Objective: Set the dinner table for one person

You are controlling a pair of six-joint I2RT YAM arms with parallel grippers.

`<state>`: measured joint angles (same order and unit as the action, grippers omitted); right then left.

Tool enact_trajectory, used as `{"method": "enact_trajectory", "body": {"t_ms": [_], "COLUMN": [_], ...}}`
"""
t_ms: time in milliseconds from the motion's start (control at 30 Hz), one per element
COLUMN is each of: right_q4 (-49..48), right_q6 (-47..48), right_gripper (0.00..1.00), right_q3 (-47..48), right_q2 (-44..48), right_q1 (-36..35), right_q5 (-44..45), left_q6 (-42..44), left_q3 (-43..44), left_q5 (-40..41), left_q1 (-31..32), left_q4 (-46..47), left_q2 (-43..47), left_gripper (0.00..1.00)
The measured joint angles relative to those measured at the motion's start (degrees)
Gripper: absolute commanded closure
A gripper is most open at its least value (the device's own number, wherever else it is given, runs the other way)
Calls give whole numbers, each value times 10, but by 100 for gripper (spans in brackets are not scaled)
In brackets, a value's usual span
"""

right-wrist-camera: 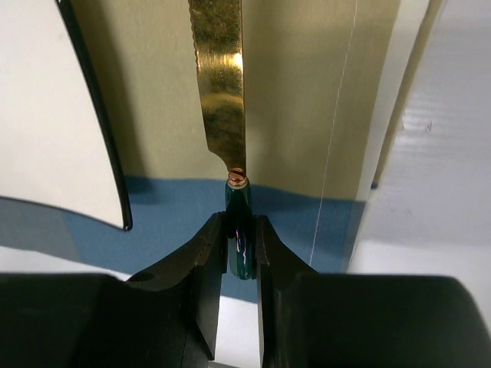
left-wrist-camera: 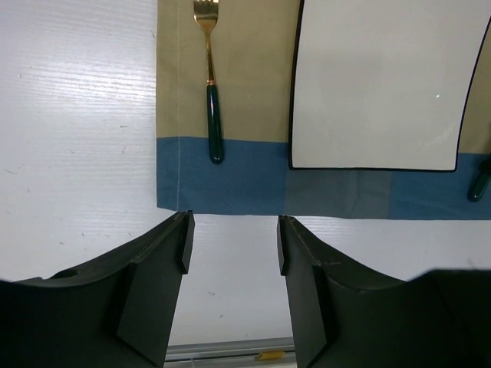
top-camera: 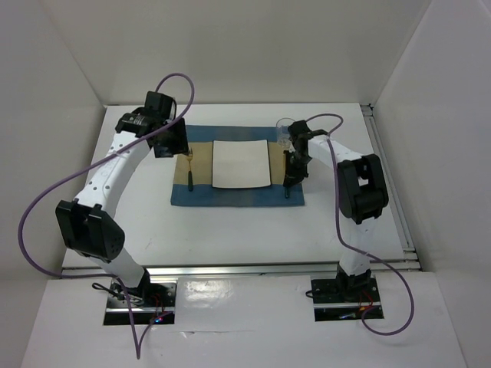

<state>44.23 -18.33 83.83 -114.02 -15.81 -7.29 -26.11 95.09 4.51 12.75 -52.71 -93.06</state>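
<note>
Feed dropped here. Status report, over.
Left gripper open, empty. Right gripper shut on knife, right of plate. Dinner table: placemat, plate, fork laid. Nothing blocking.

I've bare dinner table (top-camera: 230,234) near and left of the placemat (top-camera: 238,198), but the glass (top-camera: 285,129) stands close behind my right gripper (right-wrist-camera: 239,230) clamping the knife (right-wrist-camera: 219,77).

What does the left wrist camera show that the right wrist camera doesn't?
Left wrist only: the fork lying on the placemat, and the left end effector open, holding nothing. Right wrist only: the gold blade of the knife, with the right end effector shut on its green handle. Both: the white plate, the blue-and-tan placemat and the white dinner table.
</note>
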Motion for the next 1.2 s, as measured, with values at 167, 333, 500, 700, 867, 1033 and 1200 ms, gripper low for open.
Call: {"method": "enact_trajectory", "body": {"t_ms": [167, 333, 500, 700, 867, 1033, 1200], "right_q4": [-1, -3, -2, 2, 14, 50, 75], "right_q6": [0, -1, -1, 0, -5, -11, -24], "right_gripper": [93, 57, 47, 29, 8, 0, 0], "right_q3": [14, 30, 31, 46, 59, 70, 75], "right_q2": [-19, -29, -33, -35, -21, 32, 118], "right_q1": [0, 0, 0, 0, 0, 0, 21], "right_q5": [6, 13, 20, 21, 27, 52, 70], "left_q6": [0, 2, 2, 2, 3, 3, 4], "left_q3": [-11, -11, -11, -11, -11, -11, -7], "left_q5": [-3, -4, -4, -5, -8, -10, -15], "left_q1": [0, -3, -5, -6, -6, -6, -6], "left_q4": [0, 0, 0, 0, 0, 0, 2], "left_q2": [2, 2, 2, 2, 2, 2, 2], "left_gripper": [36, 36, 36, 36, 36, 36, 36]}}
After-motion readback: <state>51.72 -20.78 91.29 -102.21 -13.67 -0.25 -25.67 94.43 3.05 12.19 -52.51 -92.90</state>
